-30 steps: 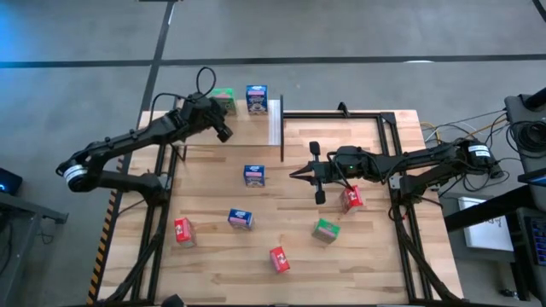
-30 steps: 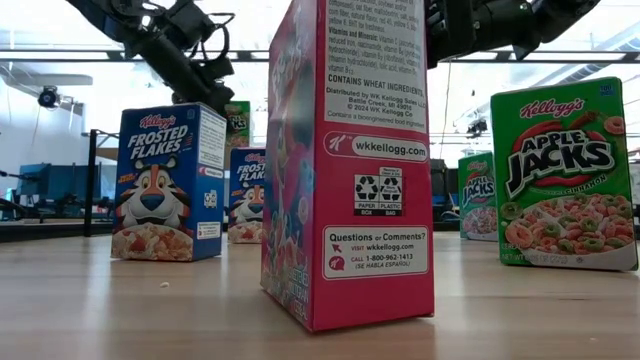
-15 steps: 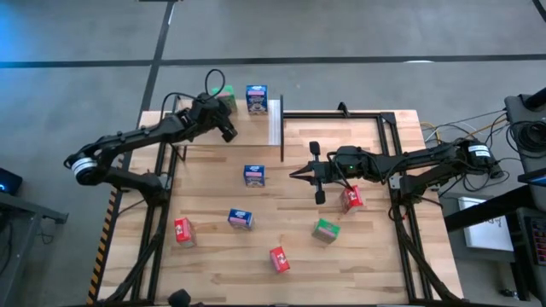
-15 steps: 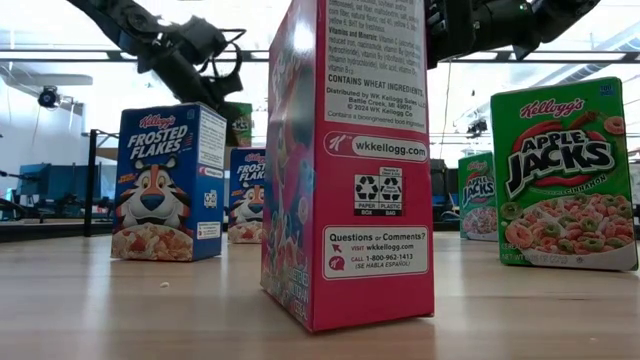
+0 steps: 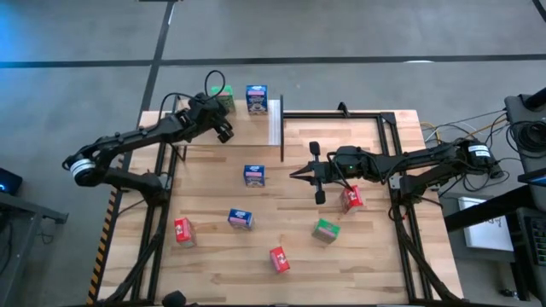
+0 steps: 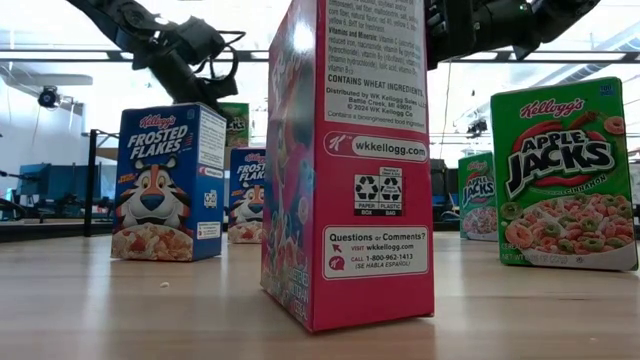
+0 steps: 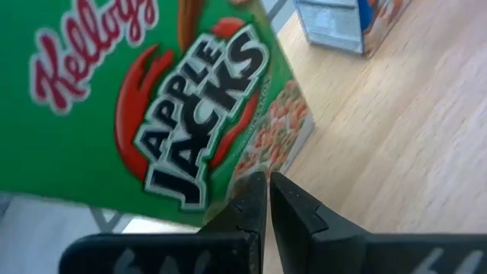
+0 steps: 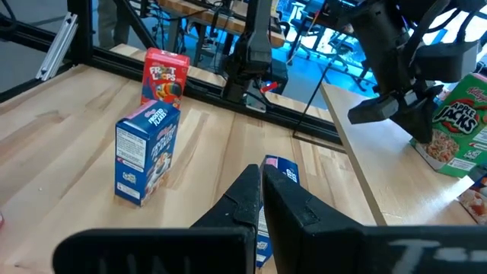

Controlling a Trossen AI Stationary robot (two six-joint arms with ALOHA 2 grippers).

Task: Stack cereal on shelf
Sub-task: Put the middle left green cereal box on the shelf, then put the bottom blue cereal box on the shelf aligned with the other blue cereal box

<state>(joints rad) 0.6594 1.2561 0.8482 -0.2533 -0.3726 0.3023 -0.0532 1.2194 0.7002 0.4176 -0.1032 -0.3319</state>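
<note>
We see the left end effector (image 5: 223, 134) at the far left of the desk (image 5: 375, 247), fingers pressed together and holding nothing, its tips just beside a green Apple Jacks box (image 7: 144, 99) that stands next to a blue box (image 5: 256, 98) on the shelf (image 5: 275, 122). The right end effector (image 5: 294, 174) hangs over the middle of the desk, also pressed together and empty. Loose on the desk lie two blue boxes (image 5: 254, 175), three red boxes (image 5: 352, 199) and one more green box (image 5: 325, 230), scattered well apart across the near half.
</note>
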